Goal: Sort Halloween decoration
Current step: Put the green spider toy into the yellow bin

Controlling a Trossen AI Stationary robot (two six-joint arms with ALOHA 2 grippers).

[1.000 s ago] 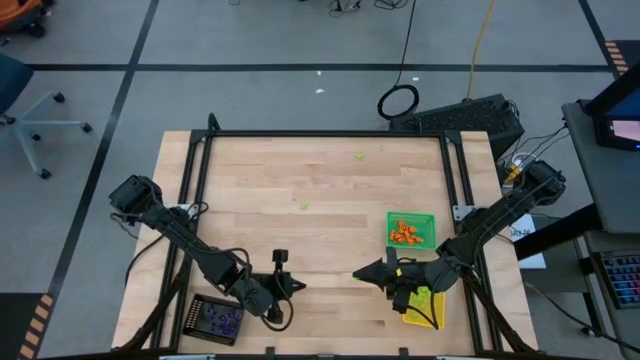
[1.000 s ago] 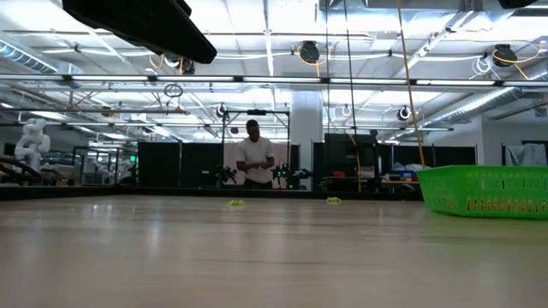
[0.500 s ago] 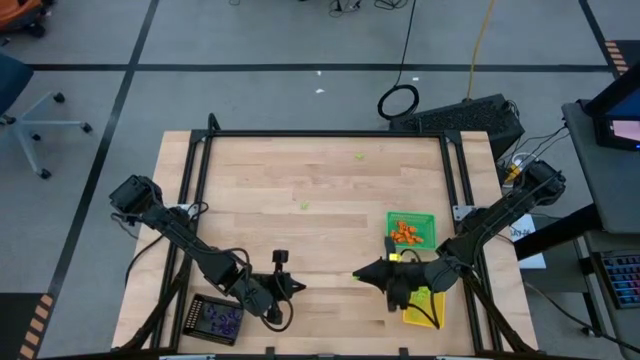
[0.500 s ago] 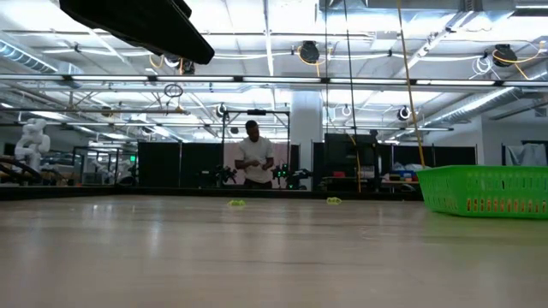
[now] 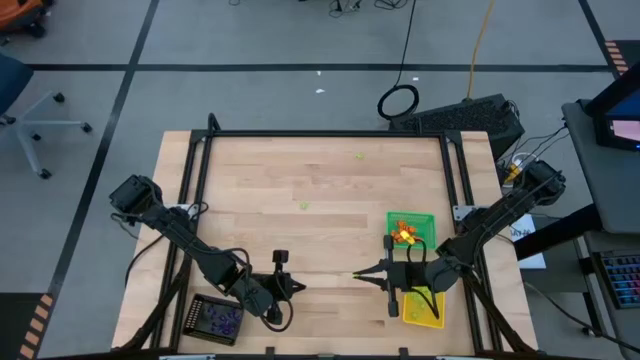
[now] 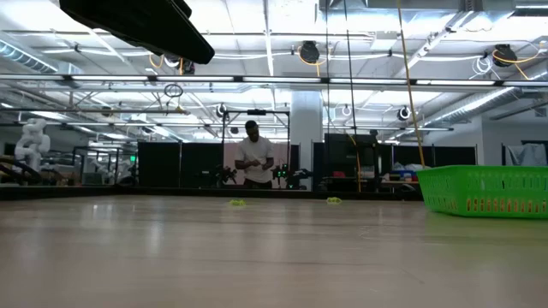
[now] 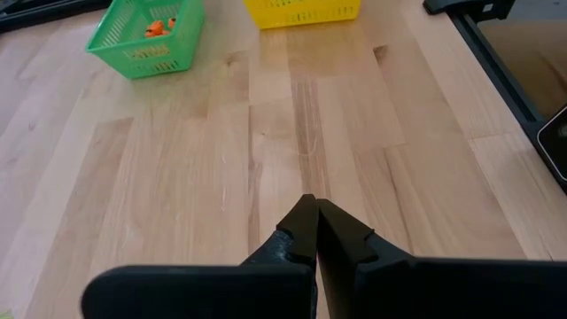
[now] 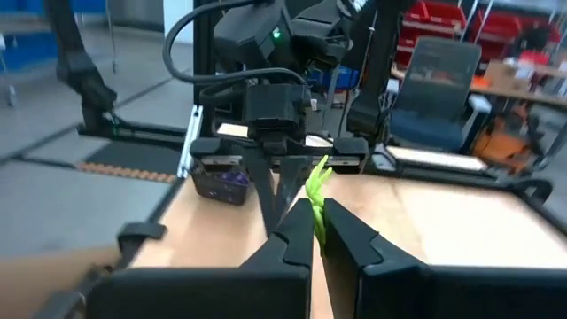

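Right gripper (image 5: 360, 275): clenched on a lime green trinket (image 8: 316, 184), the piece sticking up from between the dark fingertips. Positioned over the near-right part of the table (image 5: 300, 170), just left of the gap between green tray and yellow tray, fingers pointing left towards the other arm. Shape of the trinket too blurred to name; possibly a thin curled strip.

Left gripper (image 5: 291, 285): clenched on nothing, both fingers pressed together tip to tip in the left wrist view (image 7: 314, 221). Low over bare wood at the near middle of the table, just right of the black tray, pointing right.

Green tray (image 5: 427, 219): right side of the table, a small heap of orange trinkets (image 5: 403, 235) inside.
Yellow tray (image 5: 428, 313): just near of the green tray, partly covered by the right arm; a few lime green trinkets inside.
Black tray (image 5: 196, 311): near-left corner, purple trinkets (image 5: 224, 319) inside.

Two loose lime green trinkets on the wood, well apart from both grippers: one at the far middle (image 5: 360, 155), one nearer the centre (image 5: 304, 205). Same two seen as small bright specks in the low view (image 6: 236, 203).

Beyond the table: a person (image 6: 254, 154) standing far back in the room.
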